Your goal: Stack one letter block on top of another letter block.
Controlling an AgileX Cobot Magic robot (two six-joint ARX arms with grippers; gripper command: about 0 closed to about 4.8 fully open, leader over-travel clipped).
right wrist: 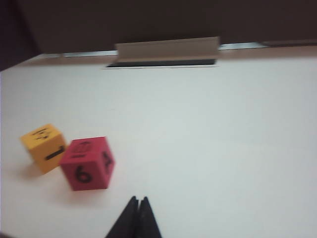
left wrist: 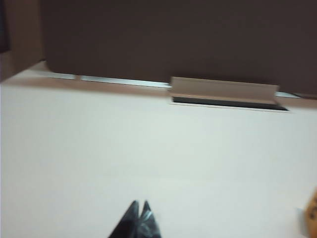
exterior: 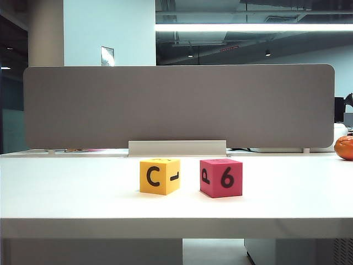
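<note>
The red-pink letter block (exterior: 221, 178), marked "P" and "6", stands on the white table (exterior: 83, 193) just right of the yellow letter block (exterior: 160, 176), marked "C" and "L", with a small gap between them. Neither arm shows in the exterior view. In the right wrist view both blocks appear: the red-pink block (right wrist: 88, 163) and the yellow block (right wrist: 44, 147) behind it. My right gripper (right wrist: 138, 199) is shut and empty, short of the red-pink block. My left gripper (left wrist: 140, 203) is shut and empty over bare table; a yellow block edge (left wrist: 313, 214) peeks in.
A grey partition panel (exterior: 176, 105) on a pale metal foot (exterior: 177, 148) closes off the table's back edge. An orange round object (exterior: 345, 147) lies at the far right of the table.
</note>
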